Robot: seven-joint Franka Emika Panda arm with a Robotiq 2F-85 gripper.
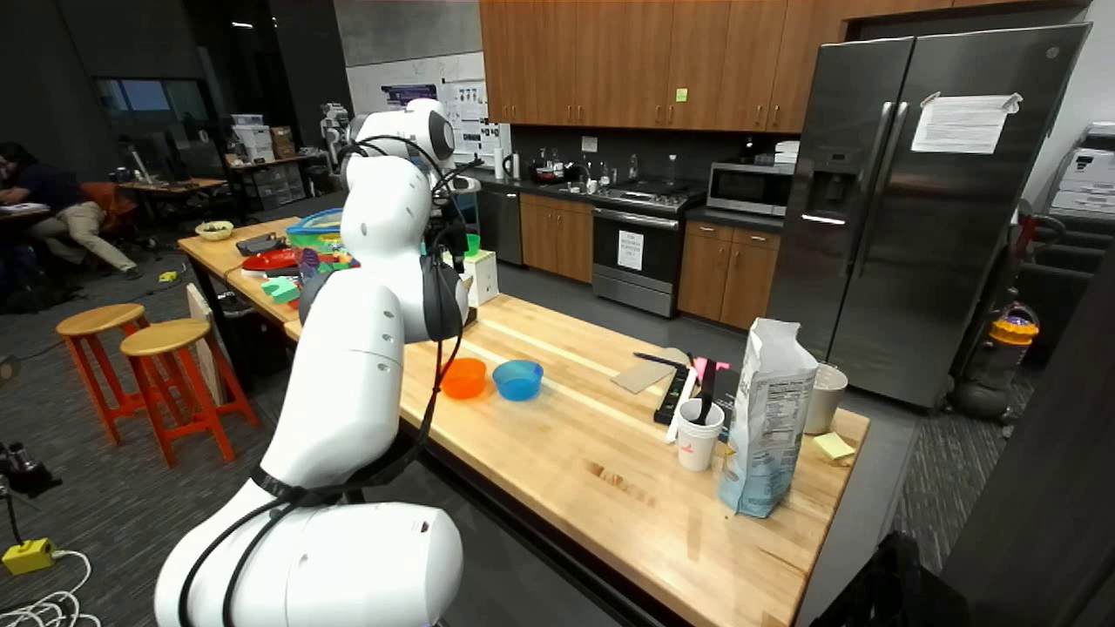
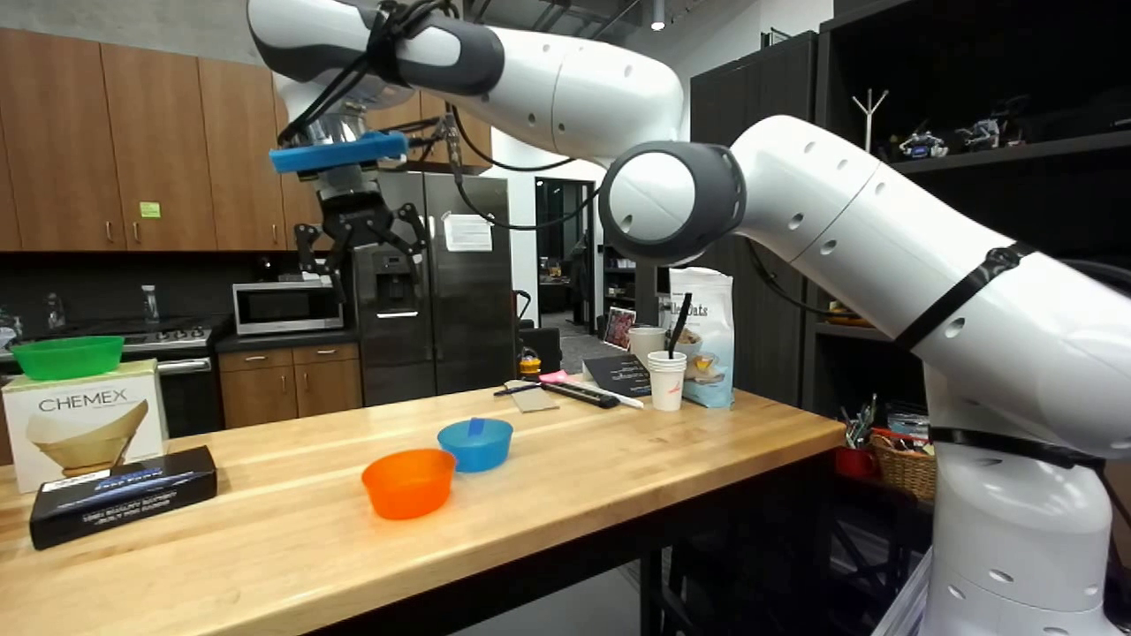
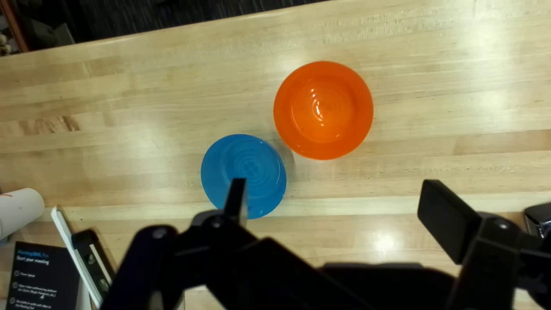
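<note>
The single Panda arm (image 2: 610, 97) carries the gripper (image 3: 335, 193) high over the butcher-block table (image 2: 265, 552). The fingers (image 3: 447, 221) point downward and stand widely spread, with nothing gripped between them. No contact is visible.

Reference all positions to the orange bowl (image 3: 323, 110), which stands upright on the table. Governing relation: the orange bowl lies below the level of the gripper and, in the wrist view, from the finger gap toward the top edge of that view. The blue bowl (image 3: 258, 165) stands just beside the orange bowl, lower and to the left in the same view; a narrow strip of table separates the two rims. One finger overlaps the blue bowl along the line of sight only; an exterior view shows clear height between them. Both bowls are round and present no long axis. They are the nearest things to the gripper; which is nearer cannot be determined.

In an exterior view, the black carton (image 2: 124, 495) lies left of the orange bowl, in front of the CHEMEX box (image 2: 88, 428), which supports the green bowl (image 2: 69, 359). The stack of white paper cups (image 2: 666, 382) and the oats bag (image 2: 717, 331) stand right of the orange bowl, beyond the blue bowl.
</note>
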